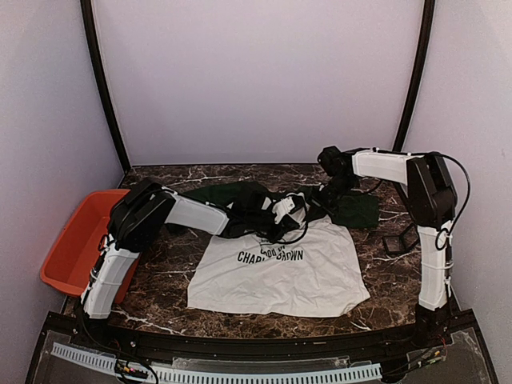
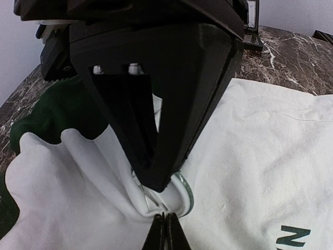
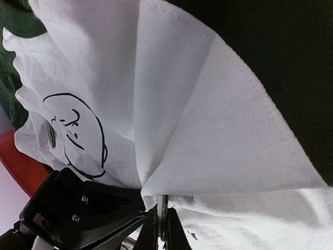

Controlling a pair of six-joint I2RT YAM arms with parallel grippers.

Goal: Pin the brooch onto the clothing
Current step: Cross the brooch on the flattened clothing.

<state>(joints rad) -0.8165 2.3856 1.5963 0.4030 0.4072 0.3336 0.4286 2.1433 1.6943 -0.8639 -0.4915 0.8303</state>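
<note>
While pinning, clothing: white T-shirt (image 1: pixel 280 276) with dark green raglan sleeves and collar, spread face up on dark marble-patterned table (image 1: pixel 160 296); hem on the near side of black printed lettering (image 1: pixel 268 254), green sleeves bunched on its far side.
Brooch: small round pale-rimmed brooch (image 2: pixel 186 194), seated in a gathered white fold just beyond the lettering; partly hidden behind black fingers, clasp and pin not visible.
Left end effector (image 2: pixel 166 232): pressed together, nipping the white fold at the brooch rim.
Right end effector (image 3: pixel 161 224): pressed together on a ridge of white cloth, with creases fanning from the tips; thin grey sliver between the tips, perhaps the pin, too small to tell.
Spacing: both sets of tips nearly touching, on the collar side of the lettering, close to black cartoon print (image 3: pixel 78 135).
Step in hand (judged): driving or closing the pin through the gathered fold.
Doing it well: hold one pinch firm as anchor; keep the fold taut, not stretched; feed the pin through the front layer only, never the back of the T-shirt; push along the ridge, not down toward the table.
Risks: pin skating on slack cloth; pulling apart and losing the fold; twisting the brooch out of line.
Check before release: brooch flat, beyond the lettering, no drag on relaxing cloth.
</note>
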